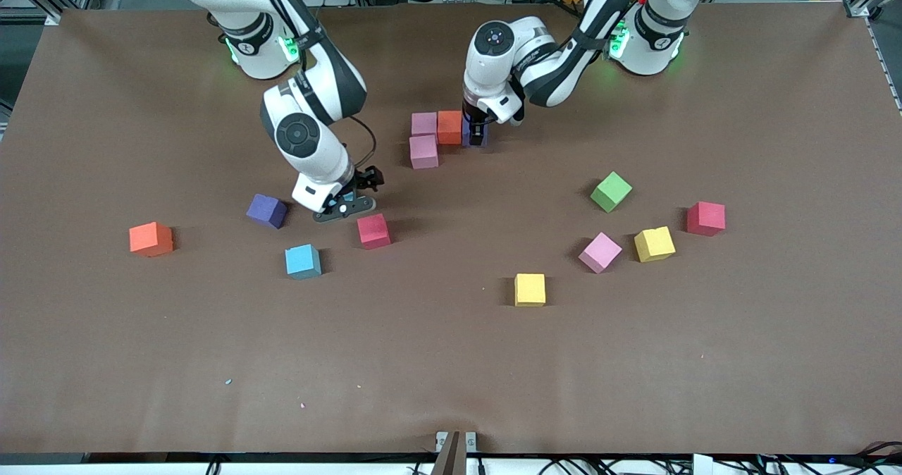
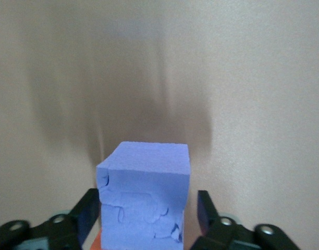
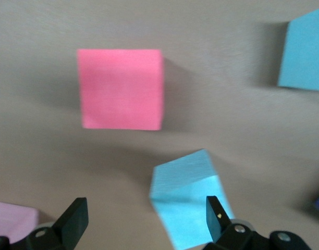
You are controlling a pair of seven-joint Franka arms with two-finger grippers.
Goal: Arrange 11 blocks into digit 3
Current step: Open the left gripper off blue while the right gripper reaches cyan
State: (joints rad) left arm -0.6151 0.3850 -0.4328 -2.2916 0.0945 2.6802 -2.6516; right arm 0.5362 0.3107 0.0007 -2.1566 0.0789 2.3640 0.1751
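Note:
Four blocks sit touching in a cluster near the robots' bases: two pink blocks, an orange block and a purple block. My left gripper is down around the purple block with its jaws open, and a gap shows beside one finger. My right gripper is open, low over a tilted cyan block that lies between its fingers, close to one of them. A red block rests just nearer the camera.
Loose blocks toward the right arm's end: orange, purple, cyan. Toward the left arm's end: green, pink, yellow, red. Another yellow lies mid-table, nearer the camera.

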